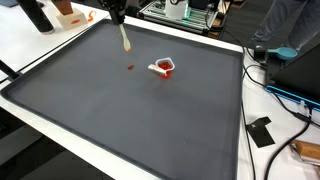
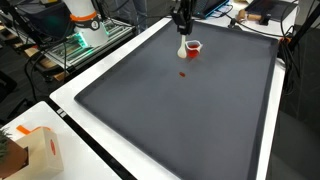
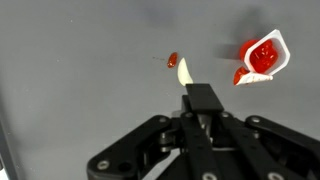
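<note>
Reading the wrist view from left to right, the red drop (image 3: 172, 60) is lying on the grey mat (image 3: 70, 90). The tip of the pale stick (image 3: 185, 75) is hanging just beside the drop. The sauce cup (image 3: 262, 57) is standing upright well to the right, with its red filling facing the camera. In an exterior view the order is the same: pale stick (image 1: 125, 40), red drop (image 1: 131, 67), sauce cup (image 1: 163, 68), all near the far edge of the mat.

Procedure, as judged from these views:
1. The arm is positioning the stick tip next to the drop. Guide the tip by the wrist view, where the tip and the drop are both showing clearly.
2. Make any descent slowly. The stick is looking thin and is projecting well past the fingers, so a hard contact with the mat is likely to pivot it in the grip.
3. Route sideways travel away from the cup. It is looking light and is open, so a nudge could slide it or spread sauce.
4. The tip is not touching the mat, so treat it as hanging clear above.

The gripper (image 3: 205, 105) is coming down from above, seen in an exterior view (image 2: 182, 20). Its jaws are standing narrow, pinching the upper end of the pale stick. Nothing else is touching them.
</note>
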Tool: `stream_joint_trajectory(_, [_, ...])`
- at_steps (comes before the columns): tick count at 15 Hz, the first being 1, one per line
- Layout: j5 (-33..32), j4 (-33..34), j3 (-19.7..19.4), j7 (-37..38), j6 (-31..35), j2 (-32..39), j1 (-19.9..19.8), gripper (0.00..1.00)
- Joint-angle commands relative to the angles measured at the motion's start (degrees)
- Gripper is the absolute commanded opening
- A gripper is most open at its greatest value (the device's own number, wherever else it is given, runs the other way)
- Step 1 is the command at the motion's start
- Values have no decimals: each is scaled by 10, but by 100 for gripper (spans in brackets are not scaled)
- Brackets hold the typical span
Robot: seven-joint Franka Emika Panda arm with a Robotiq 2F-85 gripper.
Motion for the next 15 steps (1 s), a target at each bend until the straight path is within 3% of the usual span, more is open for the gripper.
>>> stream_joint_trajectory(1, [-8,-15,3,14,5,-15,3,3])
stream_joint_trajectory(7, [-29,-3,22,80,-9,-34,28,3])
stream_joint_trajectory(15, [-271,28,58,286,-63,-14,87,3])
